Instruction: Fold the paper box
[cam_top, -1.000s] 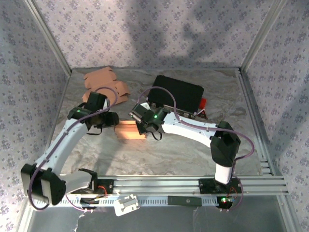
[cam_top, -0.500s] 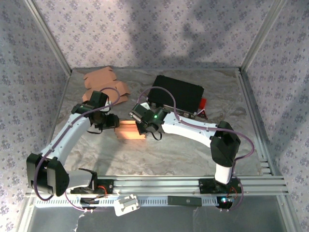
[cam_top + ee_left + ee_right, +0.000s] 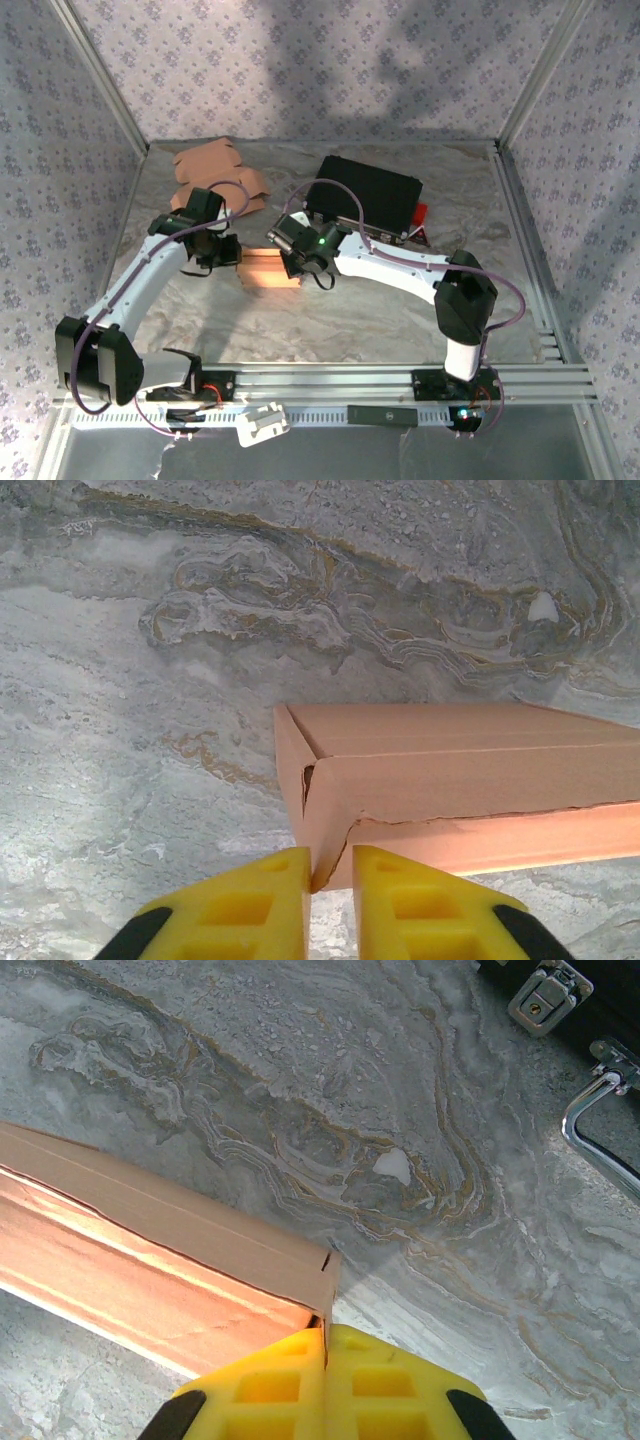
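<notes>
Plainly, the left claw [image 3: 331,868] is closing on one end wall of the box [image 3: 460,750], and the right claw [image 3: 326,1348] clamps the other; uneven pulling could tear the card.

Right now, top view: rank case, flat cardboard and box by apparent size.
1. case
2. flat cardboard: close behind the case, partly covered, so unsure
3. box: clearly smallest
</notes>
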